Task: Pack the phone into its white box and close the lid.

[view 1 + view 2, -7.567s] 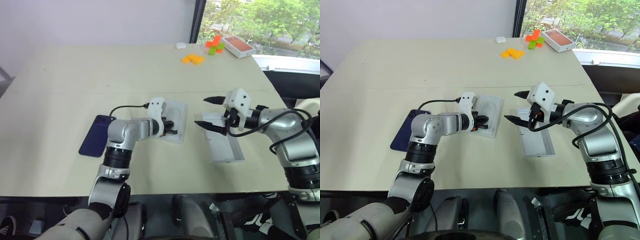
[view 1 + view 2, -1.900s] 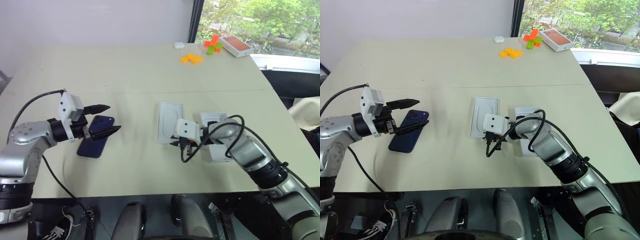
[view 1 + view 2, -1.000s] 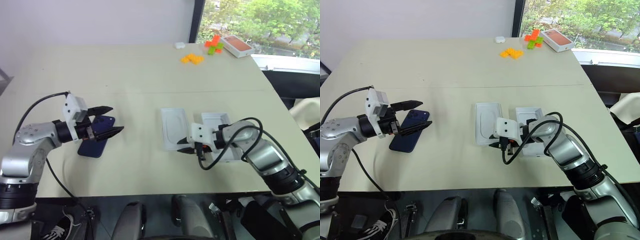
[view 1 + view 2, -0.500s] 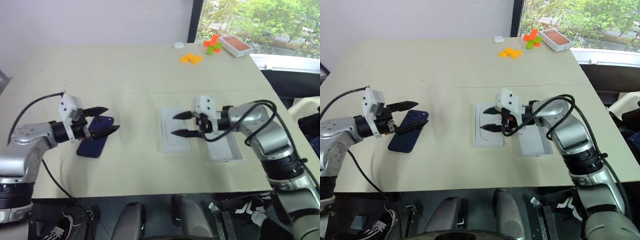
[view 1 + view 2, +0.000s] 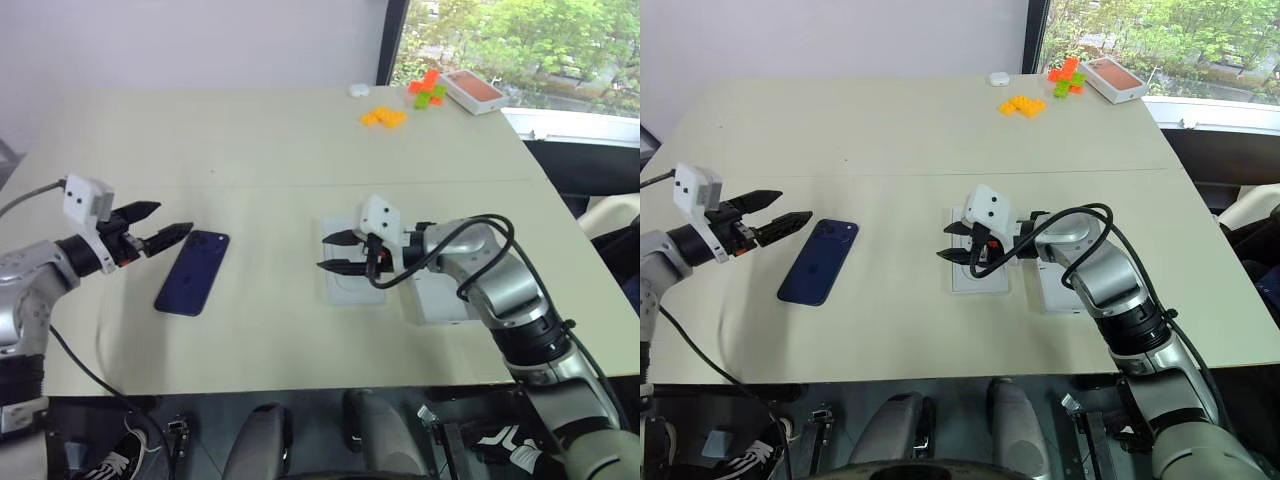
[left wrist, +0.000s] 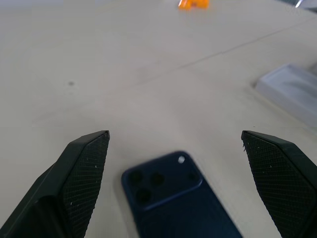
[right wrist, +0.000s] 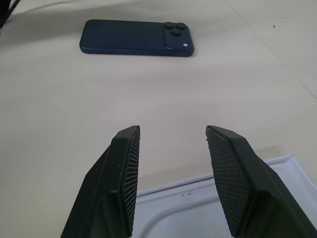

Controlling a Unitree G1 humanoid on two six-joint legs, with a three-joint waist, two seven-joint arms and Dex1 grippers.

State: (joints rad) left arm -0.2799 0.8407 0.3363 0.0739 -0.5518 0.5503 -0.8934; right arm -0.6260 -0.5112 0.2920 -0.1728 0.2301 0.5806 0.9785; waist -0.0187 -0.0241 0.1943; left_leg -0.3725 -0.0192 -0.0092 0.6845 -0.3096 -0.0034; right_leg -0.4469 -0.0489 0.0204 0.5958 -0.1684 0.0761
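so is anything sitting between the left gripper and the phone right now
Nothing visible. The left gripper is open and empty, with bare table between it and the phone.

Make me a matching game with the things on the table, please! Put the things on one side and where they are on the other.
Things:
1. phone
2. thin white insert
3. orange-topped box
4. left gripper

Places or states:
A. far corner by the window
B. under the right gripper
C. open, holding nothing
D. flat on the table, camera side up

Pairs: 1-D, 2-B, 3-A, 4-C
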